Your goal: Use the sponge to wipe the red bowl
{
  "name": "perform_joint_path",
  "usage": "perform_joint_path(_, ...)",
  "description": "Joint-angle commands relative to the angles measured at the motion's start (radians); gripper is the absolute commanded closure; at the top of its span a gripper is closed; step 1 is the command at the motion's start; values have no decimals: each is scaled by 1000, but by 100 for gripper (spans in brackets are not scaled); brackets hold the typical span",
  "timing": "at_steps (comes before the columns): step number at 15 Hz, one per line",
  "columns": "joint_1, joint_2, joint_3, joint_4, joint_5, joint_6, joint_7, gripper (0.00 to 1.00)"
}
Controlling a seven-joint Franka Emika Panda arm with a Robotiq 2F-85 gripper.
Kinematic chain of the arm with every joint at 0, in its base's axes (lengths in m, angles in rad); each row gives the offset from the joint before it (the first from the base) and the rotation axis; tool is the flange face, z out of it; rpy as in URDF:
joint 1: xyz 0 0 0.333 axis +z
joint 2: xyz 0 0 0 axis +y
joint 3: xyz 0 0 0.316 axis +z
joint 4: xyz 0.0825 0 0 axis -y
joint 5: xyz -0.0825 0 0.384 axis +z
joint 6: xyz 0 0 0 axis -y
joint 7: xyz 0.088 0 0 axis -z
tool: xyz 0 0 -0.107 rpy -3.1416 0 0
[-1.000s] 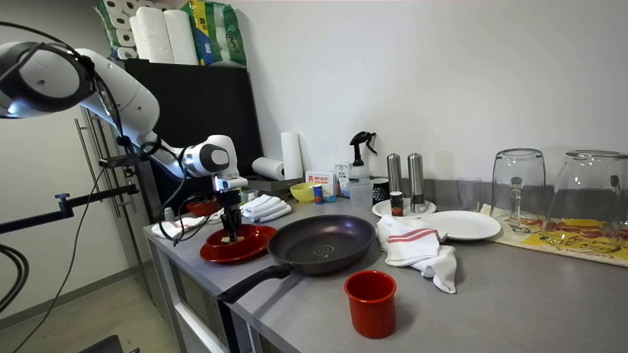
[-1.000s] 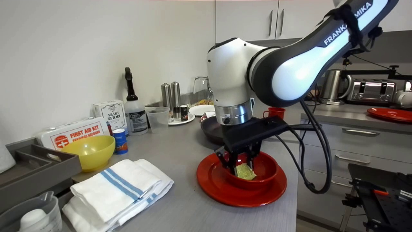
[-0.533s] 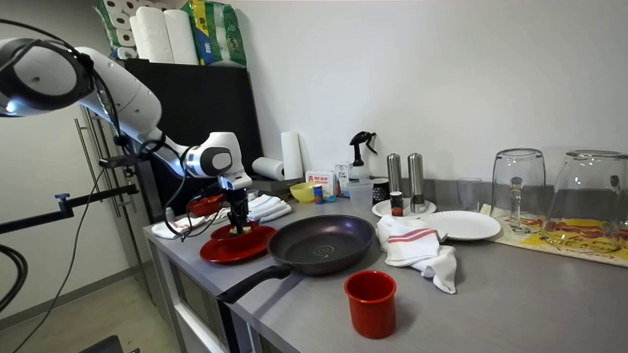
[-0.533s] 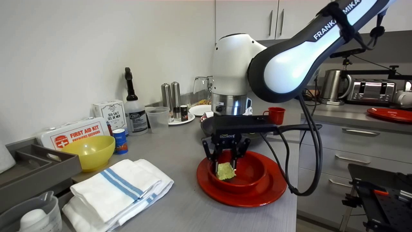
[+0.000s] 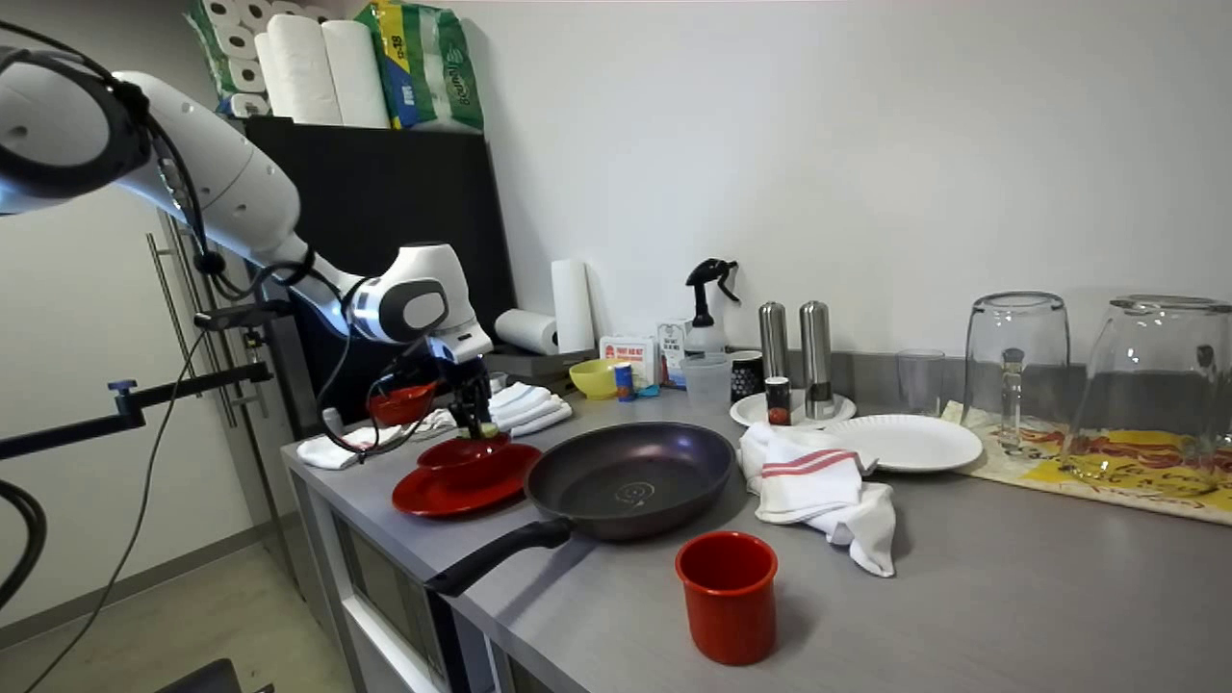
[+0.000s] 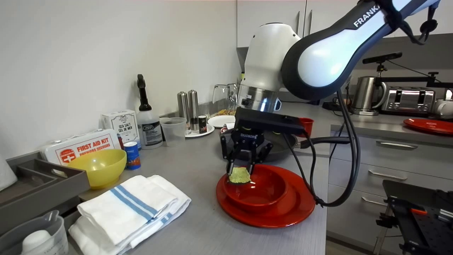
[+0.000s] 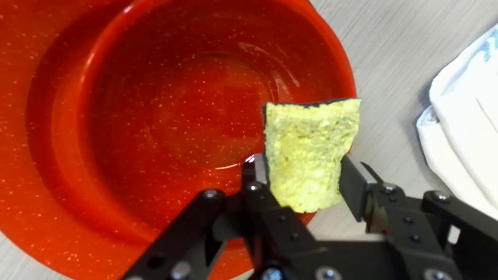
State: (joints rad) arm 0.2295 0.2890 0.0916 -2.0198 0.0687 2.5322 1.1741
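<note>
The red bowl (image 6: 263,194) stands on a wide red plate (image 6: 300,210) near the counter's edge. The bowl sits off-centre on the plate. Bowl (image 5: 462,454) and plate (image 5: 433,496) also show in the other exterior picture. My gripper (image 6: 240,170) points down and is shut on a yellow-green sponge (image 6: 239,176) with a dark backing. In the wrist view the sponge (image 7: 311,151) sits between the fingertips of my gripper (image 7: 304,171) and overlaps the bowl's rim (image 7: 342,66), which it partly hides. I cannot tell whether the sponge touches the rim.
A black frying pan (image 5: 630,481) is beside the plate. A red cup (image 5: 729,597) stands nearer the front. Folded white towels (image 6: 131,209) lie beside the plate. A yellow bowl (image 6: 101,168), a spray bottle (image 6: 150,127) and a first aid kit (image 6: 85,143) stand along the wall.
My gripper has moved with the sponge from inside the bowl up to its rim, and the wrist has turned and tilted. The bowl has slid off-centre on the plate; the plate has not moved.
</note>
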Motion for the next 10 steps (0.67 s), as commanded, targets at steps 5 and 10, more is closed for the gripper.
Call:
perform_joint_path(5,-12,-50,-5,-92,35,100,-16,77)
perform_joint_path(10,-14,-29,-24,-120,21,132,-9,77)
